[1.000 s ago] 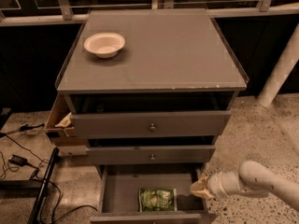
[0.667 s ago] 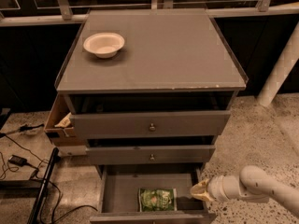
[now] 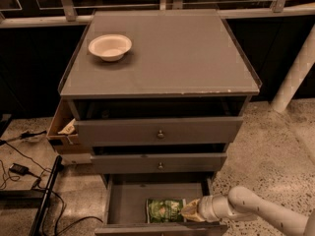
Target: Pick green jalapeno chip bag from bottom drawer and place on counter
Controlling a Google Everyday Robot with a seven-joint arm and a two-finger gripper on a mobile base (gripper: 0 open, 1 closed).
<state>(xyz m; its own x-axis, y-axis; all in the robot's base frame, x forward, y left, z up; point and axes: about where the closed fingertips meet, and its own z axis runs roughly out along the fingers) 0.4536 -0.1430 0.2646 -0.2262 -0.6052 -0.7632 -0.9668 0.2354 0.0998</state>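
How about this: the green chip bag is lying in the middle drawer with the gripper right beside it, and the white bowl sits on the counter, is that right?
Not quite. The green jalapeno chip bag lies in the bottom drawer, not the middle one, as the camera view shows. The rest holds: the gripper is at the bag's right edge, and the white bowl sits on the counter.

Worktop: flat grey cabinet top, squarish, thin raised clear edge. Carries one item: white bowl, upright, about midway along the left side, just inside the left edge. Off the worktop: gripper, well below, at the open bottom drawer.
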